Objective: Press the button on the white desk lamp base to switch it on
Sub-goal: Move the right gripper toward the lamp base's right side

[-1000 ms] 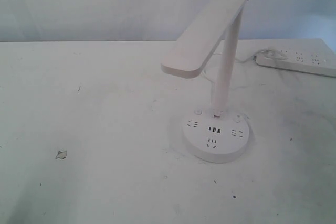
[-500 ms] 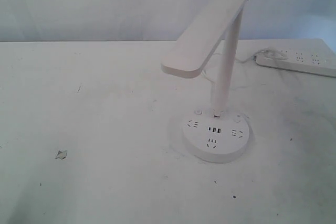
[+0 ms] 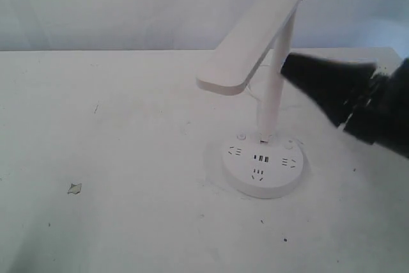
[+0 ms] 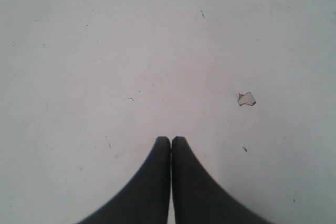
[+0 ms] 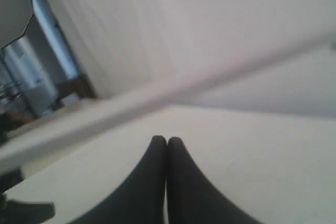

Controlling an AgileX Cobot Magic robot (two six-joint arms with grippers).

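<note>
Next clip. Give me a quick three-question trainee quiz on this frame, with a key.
1. True or false: the right claw is touching the white desk lamp base.
2. The left claw is: A open; B shut, holding nothing; C shut on a cable.
3. How many plug sockets show on the base's top?
Key: 1 false, it is well above the base. 2 B. 3 three.
</note>
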